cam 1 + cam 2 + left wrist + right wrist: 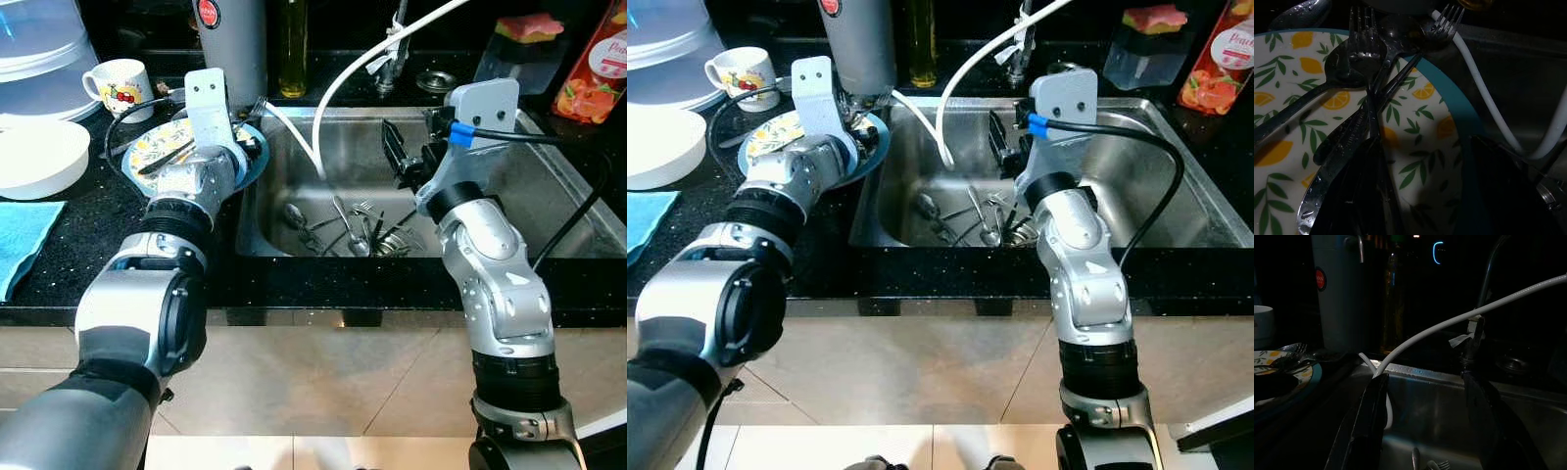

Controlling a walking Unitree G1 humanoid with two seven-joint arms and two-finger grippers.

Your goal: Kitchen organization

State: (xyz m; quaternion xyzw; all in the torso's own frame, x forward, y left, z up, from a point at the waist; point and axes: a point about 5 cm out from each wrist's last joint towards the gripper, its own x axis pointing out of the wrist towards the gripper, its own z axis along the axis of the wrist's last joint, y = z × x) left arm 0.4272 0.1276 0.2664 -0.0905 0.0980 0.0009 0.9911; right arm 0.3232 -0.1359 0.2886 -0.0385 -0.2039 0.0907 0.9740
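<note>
A lemon-patterned plate with a blue rim (257, 164) sits on the black counter left of the sink and carries several forks and spoons (1359, 58). My left gripper (1425, 142) hovers low over this plate, open, with one finger (1359, 196) close beside a fork handle. The steel sink (549, 196) holds a pile of wet cutlery (348, 230) on its floor. My right gripper (1425, 377) hangs open above the sink's back half with nothing between its fingers.
A white hose (333, 88) curves from the faucet (392, 49) down into the sink between my arms. A grey flask (235, 39), a cherry mug (120, 83), a white bowl (39, 157) and a blue cloth (24, 235) stand around the plate. An orange carton (596, 64) stands at the back right.
</note>
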